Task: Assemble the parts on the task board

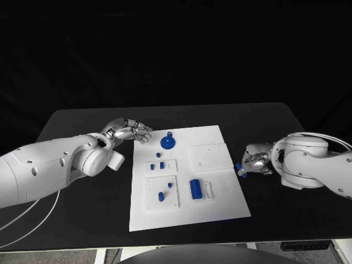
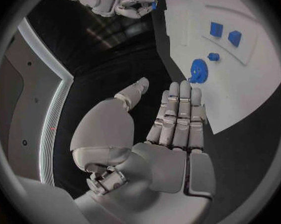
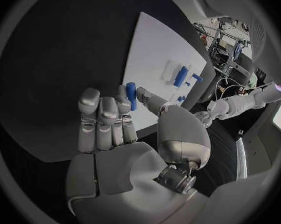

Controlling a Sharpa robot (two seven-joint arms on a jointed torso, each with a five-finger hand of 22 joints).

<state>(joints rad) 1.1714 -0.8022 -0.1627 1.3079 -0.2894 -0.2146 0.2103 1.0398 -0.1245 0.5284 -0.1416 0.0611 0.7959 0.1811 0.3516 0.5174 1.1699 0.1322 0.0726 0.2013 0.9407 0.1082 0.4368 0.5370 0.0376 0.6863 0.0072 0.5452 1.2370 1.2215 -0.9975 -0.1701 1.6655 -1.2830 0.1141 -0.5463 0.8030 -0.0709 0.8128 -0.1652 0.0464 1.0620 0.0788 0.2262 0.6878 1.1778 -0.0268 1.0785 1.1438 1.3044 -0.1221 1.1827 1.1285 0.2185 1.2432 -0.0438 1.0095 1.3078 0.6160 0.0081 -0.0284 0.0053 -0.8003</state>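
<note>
Hands sit on opposite sides of the task board (image 1: 224, 206) as I read it. My right hand (image 1: 253, 160) hovers just off the board's right edge, palm turned inward, pinching a small blue part (image 3: 132, 93) upright between thumb and a fingertip; the other fingers are curled beside it. My left hand (image 1: 128, 131) hangs over the black counter (image 1: 81, 124) at the board's far left corner, fingers extended and close together, thumb spread aside, nothing in it. On the board lie a round blue part (image 1: 168, 143) near the far edge, a long blue block (image 1: 196, 188) toward the near right, and several small blue pieces (image 1: 155, 165) in the raised panels, though I cannot tell whether those are seated.
</note>
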